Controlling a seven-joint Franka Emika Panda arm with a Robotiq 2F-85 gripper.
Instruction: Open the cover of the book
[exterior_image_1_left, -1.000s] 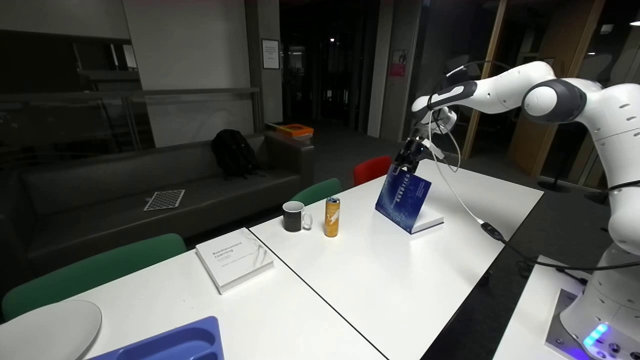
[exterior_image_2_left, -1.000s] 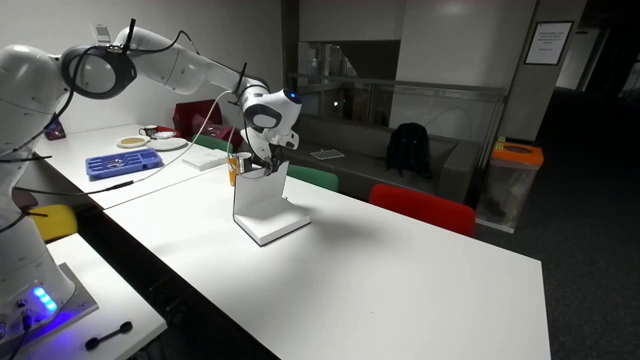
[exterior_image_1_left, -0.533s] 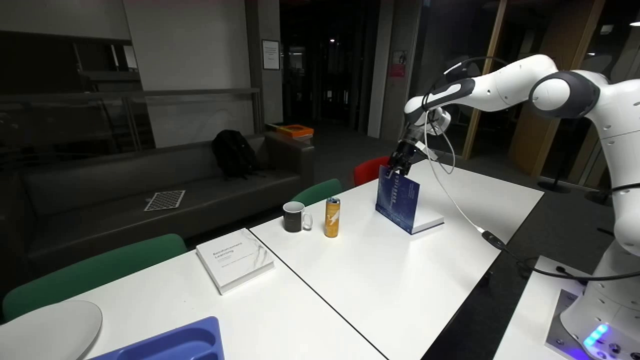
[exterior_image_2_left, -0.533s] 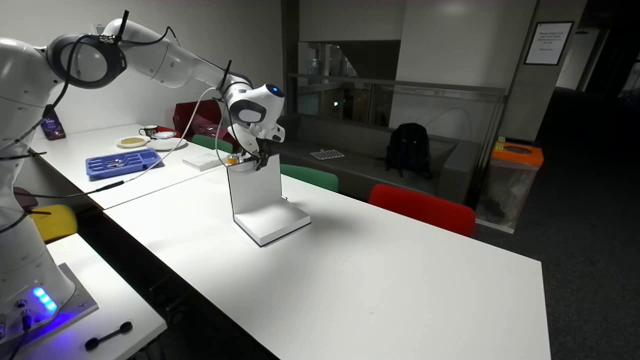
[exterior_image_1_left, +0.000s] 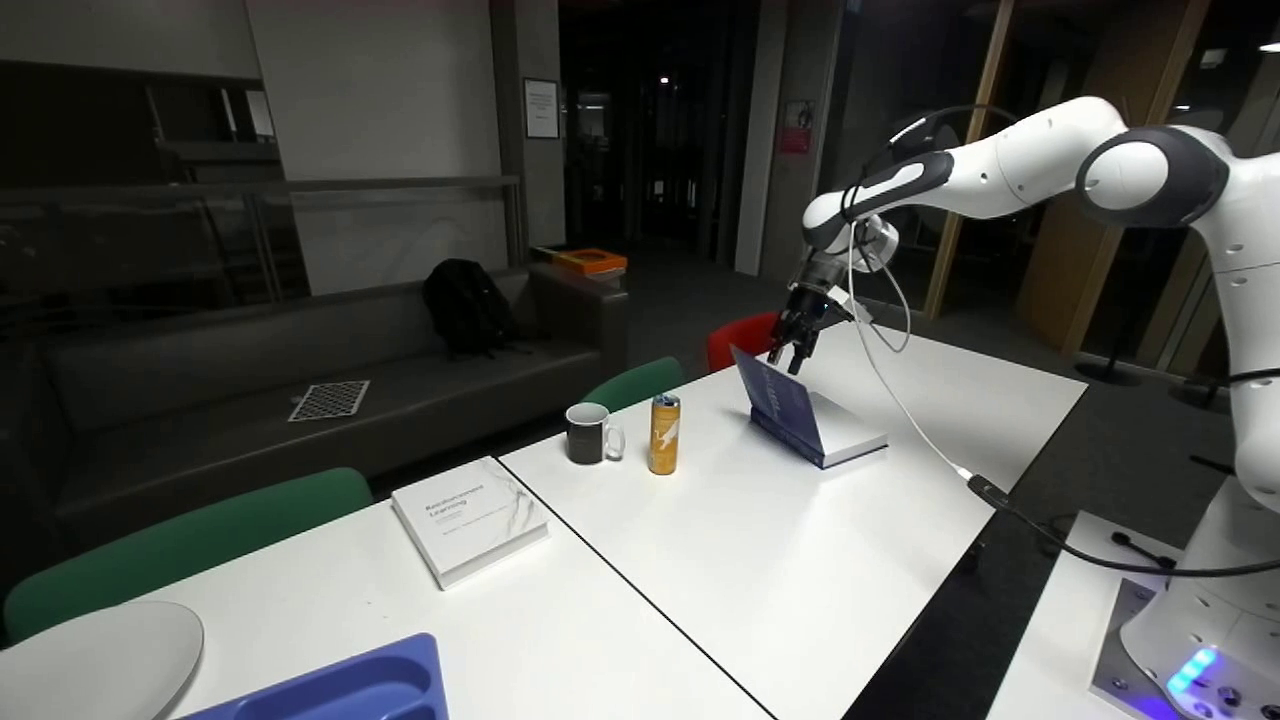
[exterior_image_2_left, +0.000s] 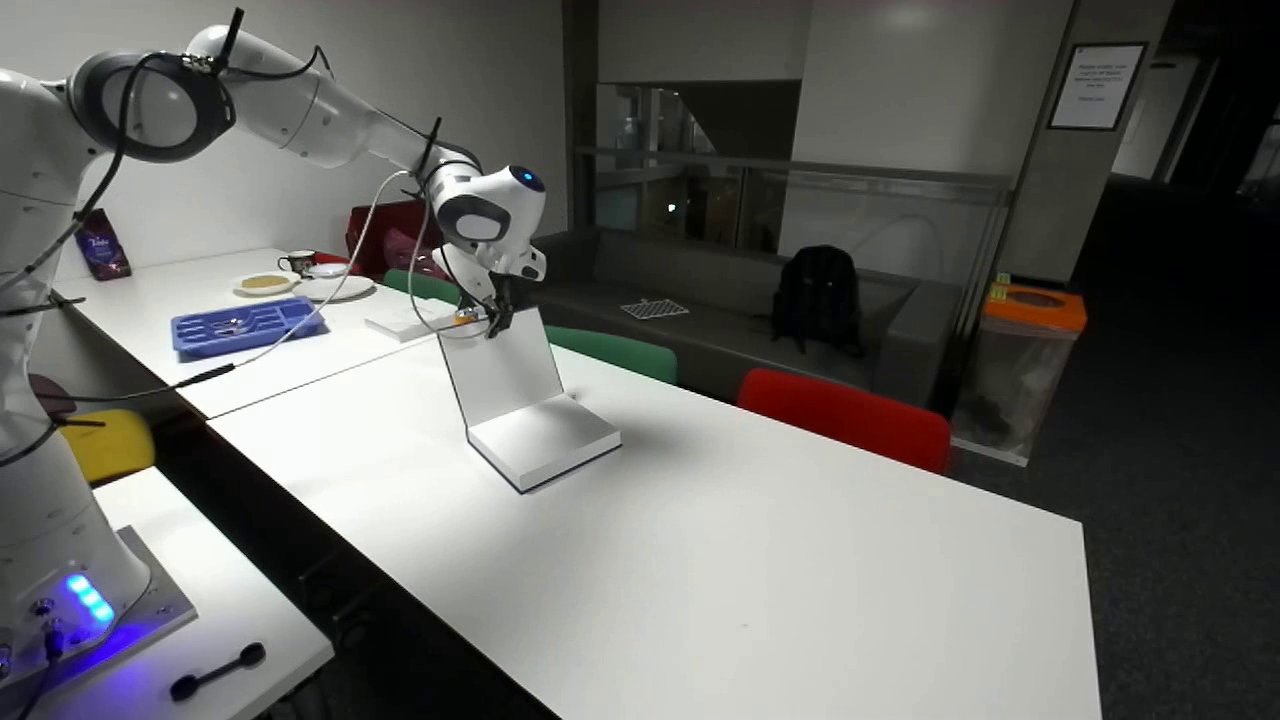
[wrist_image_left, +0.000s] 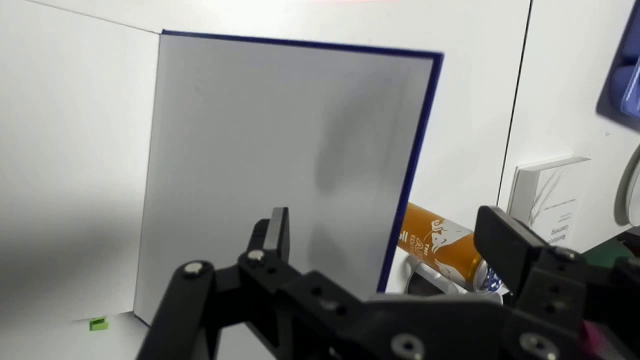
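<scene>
The book (exterior_image_1_left: 850, 434) lies on the white table with its white pages (exterior_image_2_left: 545, 437) up. Its blue cover (exterior_image_1_left: 782, 402) stands raised, tilted past upright away from the pages, toward the can. Its pale inner side shows in an exterior view (exterior_image_2_left: 500, 370) and in the wrist view (wrist_image_left: 280, 130). My gripper (wrist_image_left: 385, 225) is open, with the cover's free edge between its spread fingers in the wrist view. One finger is before the inner side, the other beyond the edge. In both exterior views the gripper (exterior_image_1_left: 786, 360) is at the cover's top edge (exterior_image_2_left: 497, 325); I cannot tell whether it touches.
An orange can (exterior_image_1_left: 664, 436) and a dark mug (exterior_image_1_left: 587, 436) stand on the table beyond the cover's outer side. A white book (exterior_image_1_left: 470, 518) and a blue tray (exterior_image_2_left: 246, 326) lie farther along. A cable (exterior_image_1_left: 905, 385) hangs from the arm.
The cover has swung from leaning over the pages, through upright, to tilting away from them. My gripper has moved the same way along with its top edge.
</scene>
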